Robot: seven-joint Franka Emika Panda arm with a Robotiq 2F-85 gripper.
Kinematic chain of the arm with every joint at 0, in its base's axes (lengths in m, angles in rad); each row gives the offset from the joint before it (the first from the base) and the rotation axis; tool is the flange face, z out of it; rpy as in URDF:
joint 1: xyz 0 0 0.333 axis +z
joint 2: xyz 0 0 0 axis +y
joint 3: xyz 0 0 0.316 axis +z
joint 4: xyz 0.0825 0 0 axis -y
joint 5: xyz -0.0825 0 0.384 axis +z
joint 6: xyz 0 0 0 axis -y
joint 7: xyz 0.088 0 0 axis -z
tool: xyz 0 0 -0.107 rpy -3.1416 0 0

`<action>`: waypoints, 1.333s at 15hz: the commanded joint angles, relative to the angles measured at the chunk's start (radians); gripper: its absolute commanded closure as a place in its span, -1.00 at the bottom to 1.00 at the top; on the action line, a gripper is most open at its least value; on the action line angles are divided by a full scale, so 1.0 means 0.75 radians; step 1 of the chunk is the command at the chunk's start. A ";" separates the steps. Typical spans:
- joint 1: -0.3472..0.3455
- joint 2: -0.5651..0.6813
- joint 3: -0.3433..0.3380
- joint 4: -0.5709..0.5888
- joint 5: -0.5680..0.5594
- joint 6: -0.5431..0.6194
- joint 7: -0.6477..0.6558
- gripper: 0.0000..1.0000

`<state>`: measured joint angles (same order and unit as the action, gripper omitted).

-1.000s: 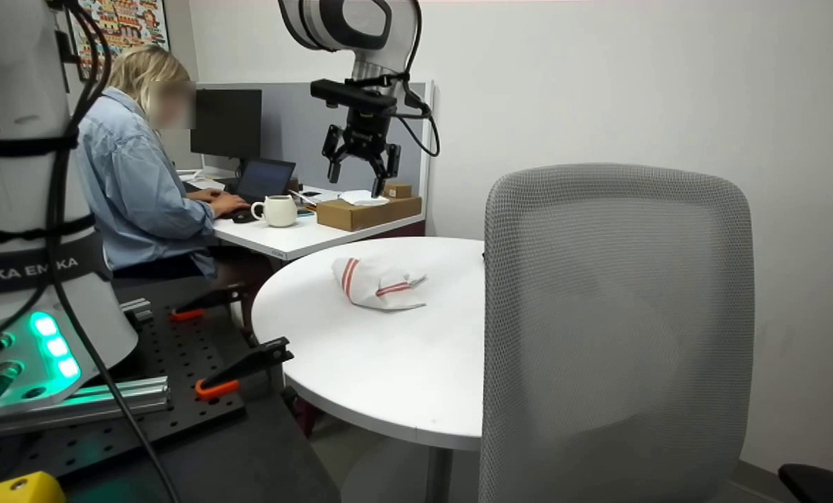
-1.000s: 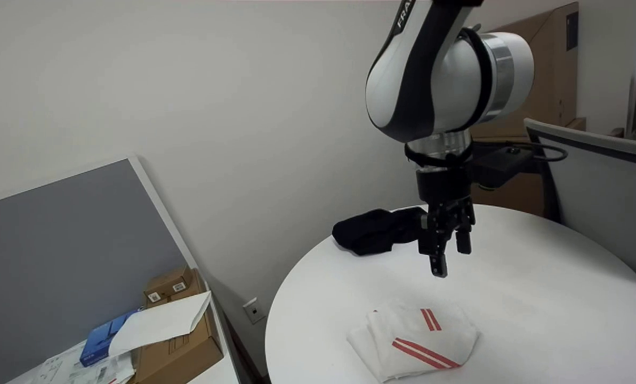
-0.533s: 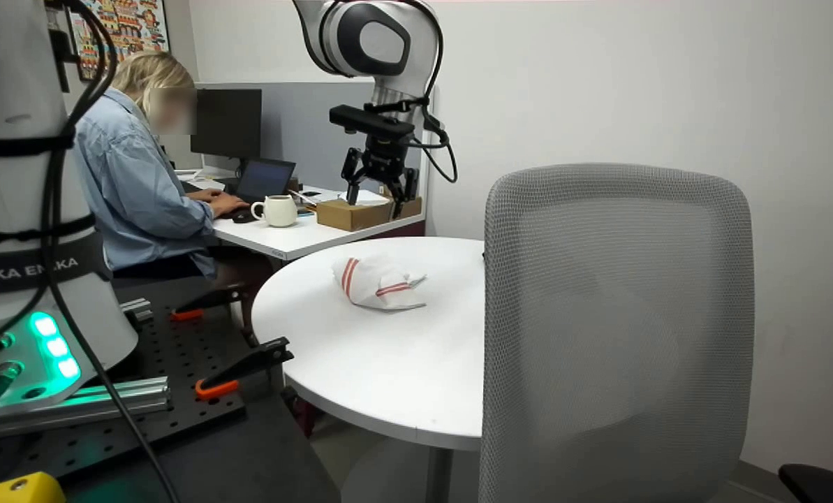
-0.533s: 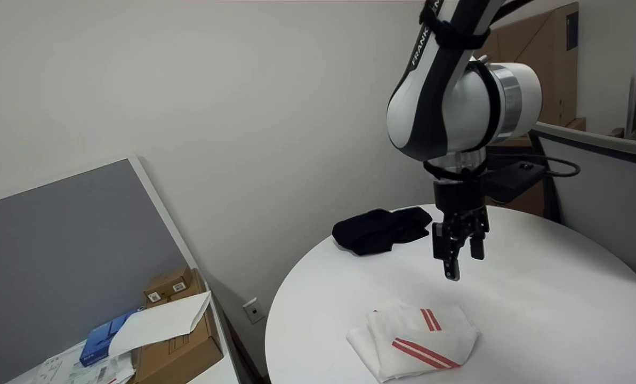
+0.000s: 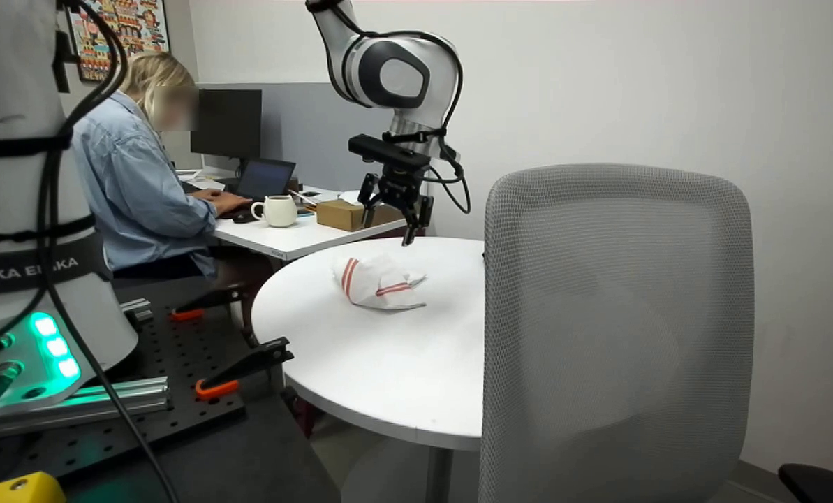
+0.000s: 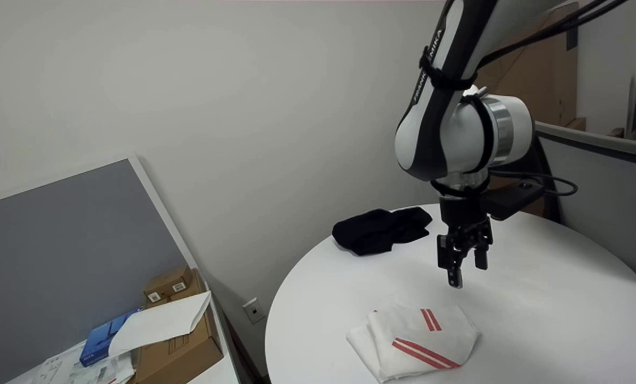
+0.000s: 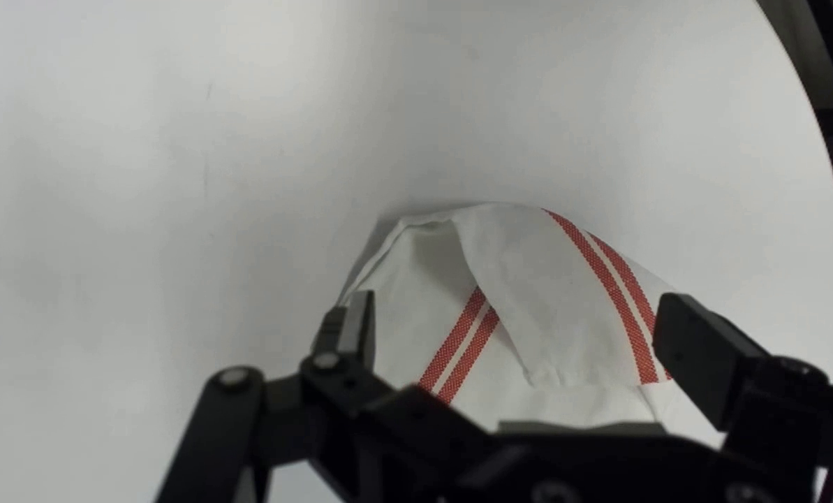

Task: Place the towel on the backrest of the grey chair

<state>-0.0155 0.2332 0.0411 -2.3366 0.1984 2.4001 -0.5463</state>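
The towel [image 5: 381,283], white with thin red stripes, lies folded and crumpled on the round white table in both exterior views [image 6: 413,341]. In the wrist view the towel [image 7: 556,300] lies under and between the spread fingers. My gripper [image 5: 388,232] is open and empty, above the table and apart from the towel. It also shows open in an exterior view [image 6: 468,275] and in the wrist view [image 7: 517,325]. The grey chair [image 5: 618,314] stands at the table's edge with its wide backrest upright. Its backrest shows at the right edge in an exterior view [image 6: 600,192].
The round white table [image 5: 360,370] carries a black cloth [image 6: 379,230] near the wall. Black and orange clamps [image 5: 245,367] sit on the robot's base plate. A person [image 5: 144,168] sits at a desk with a white mug [image 5: 276,211] and a cardboard box [image 5: 339,214].
My gripper has moved down toward the table, shifting right in both exterior views. It has stayed open. The towel and the chair have not moved.
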 commanded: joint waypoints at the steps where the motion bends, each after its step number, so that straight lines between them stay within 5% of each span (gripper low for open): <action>1: -0.044 0.146 0.051 0.120 0.031 0.027 -0.055 -1.00; 10: -0.078 0.407 0.170 0.295 -0.003 0.017 -0.111 -1.00; 20: -0.086 0.514 0.218 0.252 -0.047 0.009 -0.156 -1.00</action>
<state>-0.0648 0.6002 0.1915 -2.1444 0.1857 2.4116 -0.6484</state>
